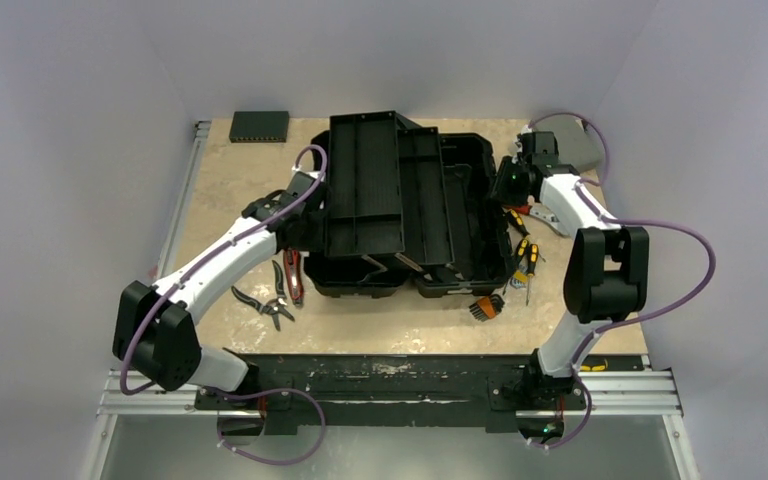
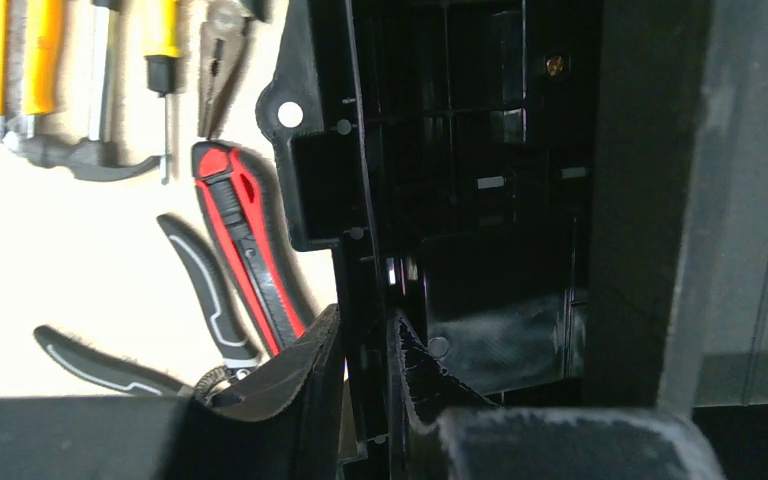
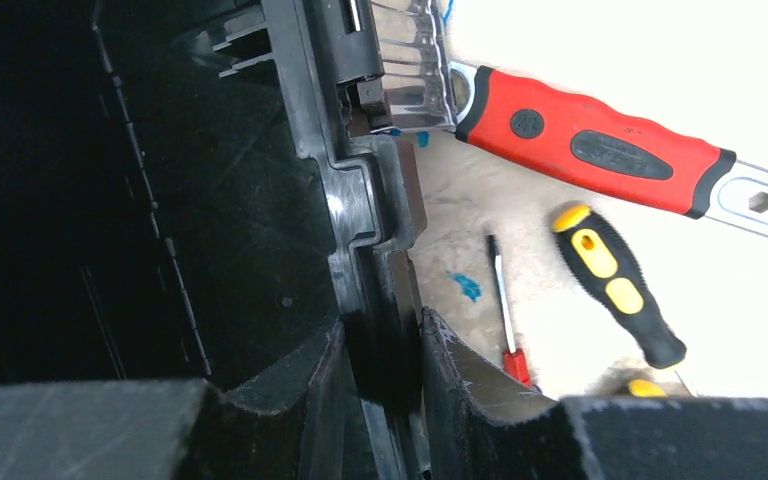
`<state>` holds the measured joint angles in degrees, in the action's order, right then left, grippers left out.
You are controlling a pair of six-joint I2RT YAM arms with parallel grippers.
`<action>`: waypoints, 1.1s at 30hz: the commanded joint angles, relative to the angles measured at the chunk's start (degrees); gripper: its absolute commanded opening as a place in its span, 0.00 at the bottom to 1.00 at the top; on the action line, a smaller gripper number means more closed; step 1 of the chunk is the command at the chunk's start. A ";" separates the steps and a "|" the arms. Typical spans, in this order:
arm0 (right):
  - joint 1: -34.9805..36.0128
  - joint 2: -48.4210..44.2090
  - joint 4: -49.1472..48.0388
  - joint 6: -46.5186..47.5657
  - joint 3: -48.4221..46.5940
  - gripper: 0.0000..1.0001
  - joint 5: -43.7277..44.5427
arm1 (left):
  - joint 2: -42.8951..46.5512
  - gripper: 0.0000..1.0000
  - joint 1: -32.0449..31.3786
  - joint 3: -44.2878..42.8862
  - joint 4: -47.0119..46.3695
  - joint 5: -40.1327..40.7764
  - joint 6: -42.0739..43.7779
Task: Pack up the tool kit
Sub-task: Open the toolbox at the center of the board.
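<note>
Left gripper (image 2: pixel 365 335): we have it clamped on the toolbox (image 1: pixel 485 190) left wall. Right gripper (image 3: pixel 380 345): clamped on the right wall. The box lies mid-table between them, long axis crosswise. Beyond: utility knife (image 2: pixel 245 240) outboard left, yellow screwdriver (image 3: pixel 615 280) outboard right.

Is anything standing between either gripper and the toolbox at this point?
Nothing visible. The left gripper straddles the toolbox at its left wall, the right gripper at its right wall, and both look clamped on. The loose tools lie outside on the table.
</note>
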<state>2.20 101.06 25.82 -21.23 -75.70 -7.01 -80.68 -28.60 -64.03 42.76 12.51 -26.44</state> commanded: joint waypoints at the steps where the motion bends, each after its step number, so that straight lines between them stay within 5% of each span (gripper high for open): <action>1: -2.03 -1.06 6.83 -1.12 1.98 0.00 4.65 | -0.81 0.00 -3.16 0.16 -8.43 -10.94 -1.96; 26: -0.49 -9.12 -5.62 -7.57 12.42 0.00 -4.85 | 3.90 0.00 9.42 8.29 -14.86 -20.46 -4.66; 31: -0.43 -9.40 -6.02 -8.25 11.44 0.00 -5.05 | 6.74 0.21 9.45 7.10 -13.92 -17.64 -3.87; 33: -0.44 -9.74 -5.68 -8.22 10.88 0.09 -5.12 | 8.48 0.37 9.46 7.04 -14.66 -17.69 -3.96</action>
<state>0.62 92.51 19.35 -24.51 -64.36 -7.60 -78.17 -19.59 -55.37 31.00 -3.84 -28.95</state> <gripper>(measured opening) 0.265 0.236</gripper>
